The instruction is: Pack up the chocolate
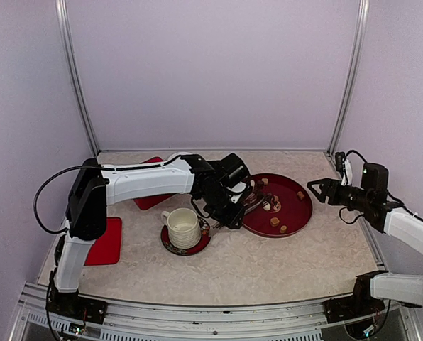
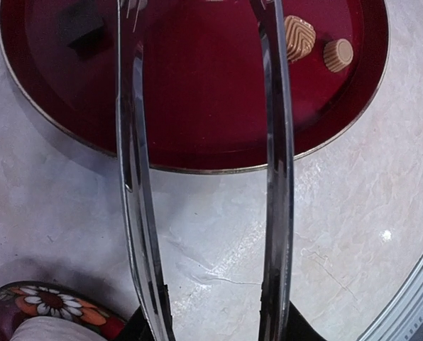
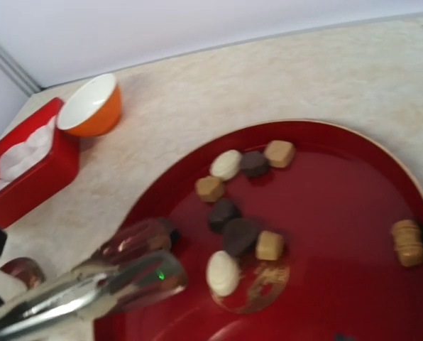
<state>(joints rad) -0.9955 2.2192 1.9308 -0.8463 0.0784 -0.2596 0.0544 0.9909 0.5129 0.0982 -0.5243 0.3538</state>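
From above, your left gripper (image 1: 229, 193) is clamped on the shiny metal tongs (image 1: 252, 202). Their tips reach over the round dark-red tray (image 1: 300, 217) that holds the small chocolate pieces (image 1: 275, 222). Your right gripper (image 1: 315, 192) hangs just right of the tray, fingers spread and empty. A ribbed cream cup (image 1: 183, 226) stands on a flowered saucer (image 1: 170, 246) beside the tray.

Left wrist: the tong blades stand apart above the tray, with two tan pieces to their right.

Right wrist: brown, tan and white pieces lie loose near the tong tips.
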